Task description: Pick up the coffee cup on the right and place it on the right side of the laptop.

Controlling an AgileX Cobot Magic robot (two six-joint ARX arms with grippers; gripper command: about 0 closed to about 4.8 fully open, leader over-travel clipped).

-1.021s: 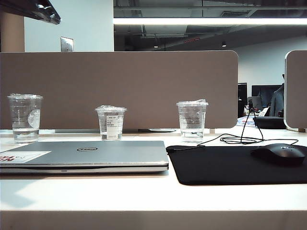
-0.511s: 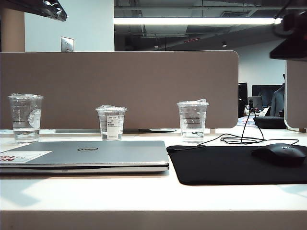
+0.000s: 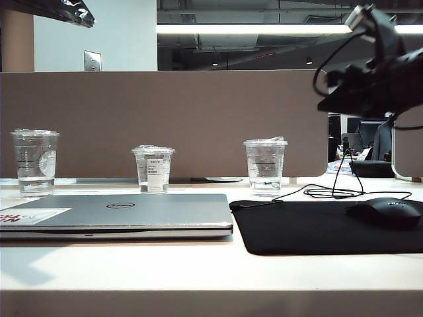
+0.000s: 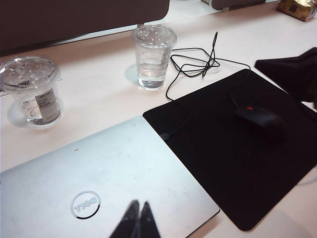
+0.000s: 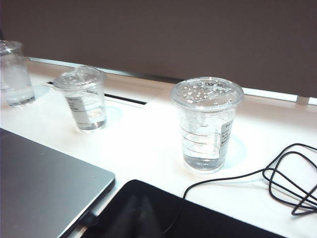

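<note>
3 clear plastic cups stand in a row along the partition, each with a little water at the bottom. The coffee cup (image 3: 265, 166), the tall one with a crinkled lid and faint horizontal lines, is at the right end, just behind the black mouse mat (image 3: 330, 225) and well apart from both grippers. The middle cup (image 3: 153, 168) is shorter and bears a white rectangular label; the left cup (image 3: 34, 162) carries a round whitish sticker. The closed laptop (image 3: 119, 214) lies flat in front of the left and middle cups, touching the mat's edge.

The exterior view shows the right arm high at the upper right, above the mouse (image 3: 386, 211). The right wrist view shows droplets on the coffee cup's lid and the right gripper (image 5: 134, 213) as a dim, blurred shape high over the mat, fingers pressed together. The left wrist view alone shows the left gripper (image 4: 138, 220) over the laptop lid, tips together, holding nothing, and the cable (image 4: 200, 62) looped beside the coffee cup.
</note>
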